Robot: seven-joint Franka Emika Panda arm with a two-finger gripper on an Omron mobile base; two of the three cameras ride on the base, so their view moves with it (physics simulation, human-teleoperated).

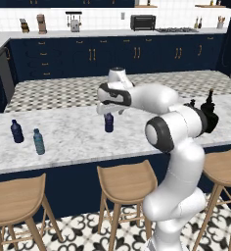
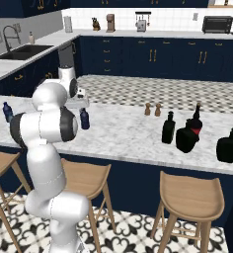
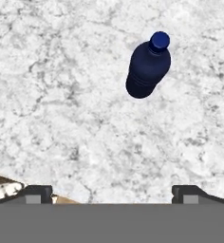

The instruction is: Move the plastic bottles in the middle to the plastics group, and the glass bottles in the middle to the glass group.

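Navy-blue plastic bottle (image 3: 148,69) is upright on the marble counter (image 3: 61,95), sitting ahead of the gripper (image 3: 111,192) and off toward the right fingertip, so the hand needs to shift that way before dropping. Fingers spread wide, holding nothing. The left base view adds the plastics group (image 1: 27,136) further left along the counter.

Counting now. Small plastic bottles: three. Two navy: middle navy-blue bottle (image 1: 108,122), left navy-blue bottle (image 1: 16,131). One teal-grey bottle (image 1: 38,141).

Dark glass bottles: four. One red-labelled bottle (image 2: 196,120), plus three plain black: near squat black bottle (image 2: 187,139), slimmer black bottle (image 2: 169,129), far-right squat black bottle (image 2: 229,147).

Small brown shakers: two, left shaker (image 2: 147,109) and right shaker (image 2: 158,109).

Wooden stools: three, left stool (image 1: 14,196), middle stool (image 1: 127,182), right stool (image 1: 225,166).
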